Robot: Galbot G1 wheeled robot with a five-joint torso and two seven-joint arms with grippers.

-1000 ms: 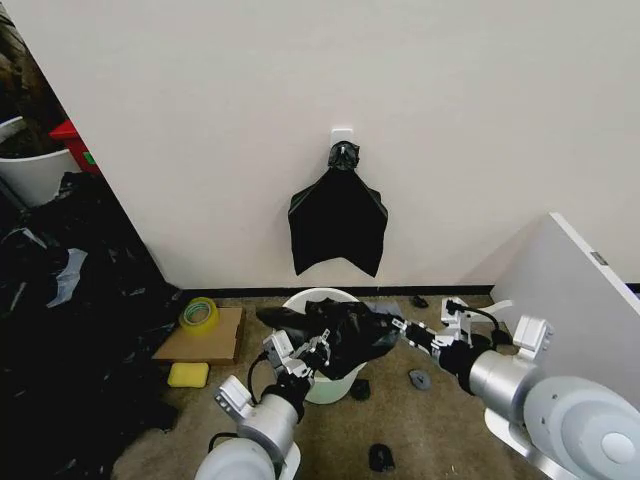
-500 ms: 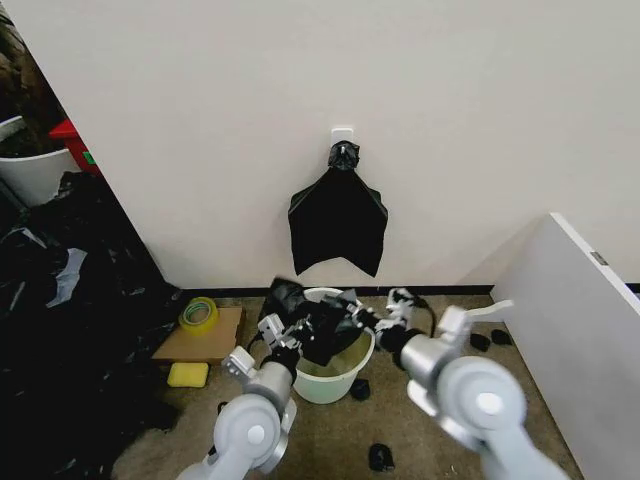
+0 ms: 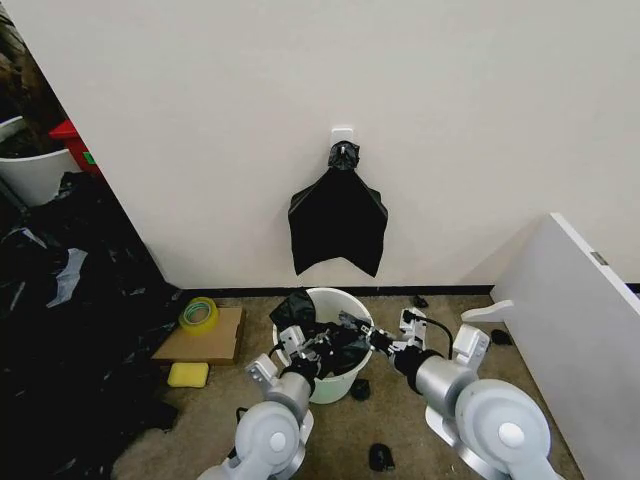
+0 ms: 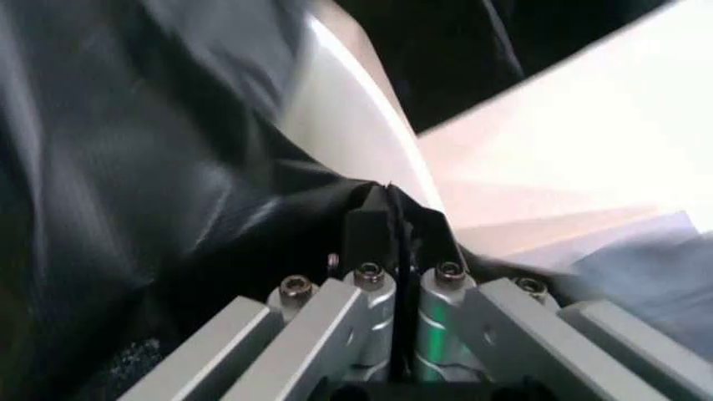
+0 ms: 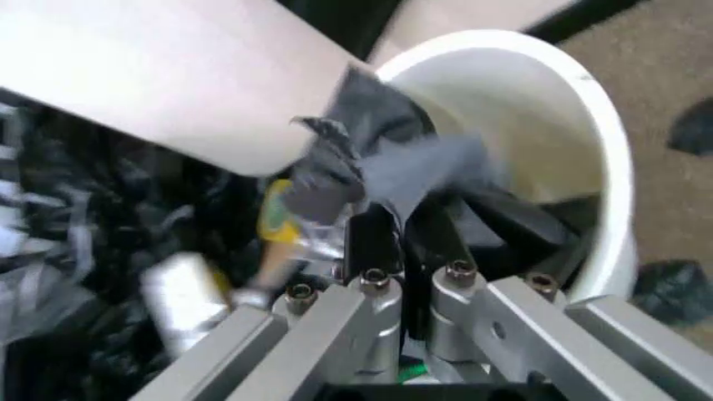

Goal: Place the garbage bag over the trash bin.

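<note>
Garbage bag bunched over the trash bin mouth; left hand and right hand clamp opposite edges, the left over the middle of the mouth, the right at the right rim.

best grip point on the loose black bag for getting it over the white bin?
Grip the thin, glossy black plastic garbage bag at its open edge, from above, on opposite sides of the round white plastic trash bin. It lies bunched over the mouth, so likely only edges spread it past the rolled rim. The left gripper and right gripper pinch it.
</note>
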